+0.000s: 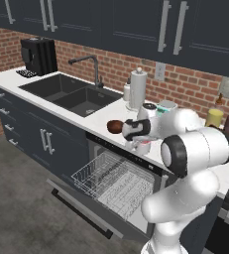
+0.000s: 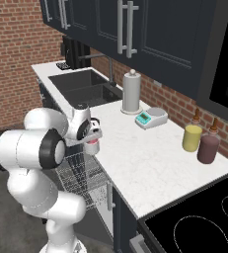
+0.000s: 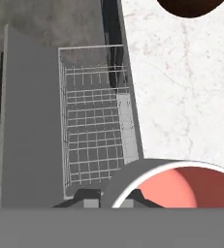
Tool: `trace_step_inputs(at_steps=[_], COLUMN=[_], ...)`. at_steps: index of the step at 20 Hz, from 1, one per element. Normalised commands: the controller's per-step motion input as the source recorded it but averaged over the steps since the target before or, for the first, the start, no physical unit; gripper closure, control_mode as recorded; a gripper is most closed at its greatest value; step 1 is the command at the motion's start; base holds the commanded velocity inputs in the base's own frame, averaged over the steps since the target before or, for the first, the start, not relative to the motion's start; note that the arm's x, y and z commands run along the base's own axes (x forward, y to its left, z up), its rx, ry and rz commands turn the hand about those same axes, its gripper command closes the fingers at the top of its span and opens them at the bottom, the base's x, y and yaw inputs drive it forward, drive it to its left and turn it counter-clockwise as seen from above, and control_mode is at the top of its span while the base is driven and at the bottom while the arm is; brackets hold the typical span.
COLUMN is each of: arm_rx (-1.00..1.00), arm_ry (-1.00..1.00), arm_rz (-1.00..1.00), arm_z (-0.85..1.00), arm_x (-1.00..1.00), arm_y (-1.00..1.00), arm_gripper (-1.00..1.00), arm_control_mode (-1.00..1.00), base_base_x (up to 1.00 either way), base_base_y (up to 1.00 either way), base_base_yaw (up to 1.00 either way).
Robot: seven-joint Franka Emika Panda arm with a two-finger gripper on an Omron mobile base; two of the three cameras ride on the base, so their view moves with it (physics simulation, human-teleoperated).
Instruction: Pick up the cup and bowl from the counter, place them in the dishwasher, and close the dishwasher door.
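The gripper (image 2: 92, 140) is pinched on the rim of the white cup (image 2: 92, 147), holding it upright at the desk (image 2: 150, 158) edge above the dishwasher (image 1: 117, 186) rack, apparently to lower it in, while the brown bowl (image 1: 114, 126) waits on the desk beside the arm.

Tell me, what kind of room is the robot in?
A kitchen, by the look of it: there's a sink set in a white counter, an open dishwasher with wire racks underneath, and a stove top beside it.
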Motion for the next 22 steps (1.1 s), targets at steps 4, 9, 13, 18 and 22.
trace_step_inputs(at_steps=[4,9,13,18,22], arm_rx=[0.05,0.12,0.13,0.07,0.00], arm_ry=[0.11,0.14,0.05,0.03,0.00], arm_rz=[-0.25,-0.29,-0.23,-0.11,-0.04], arm_z=[0.26,0.10,-0.09,-0.49,-0.80], arm_x=[-0.81,-0.38,0.00,0.02,0.17], arm_y=[0.76,0.66,0.25,0.10,0.13], arm_gripper=[1.00,1.00,1.00,1.00,1.00], arm_control_mode=[-1.00,-1.00,-1.00,-1.00,-1.00], base_base_x=[0.00,0.00,0.00,0.00,0.00], base_base_y=[0.00,0.00,0.00,0.00,0.00], base_base_yaw=[0.00,0.00,0.00,0.00,0.00])
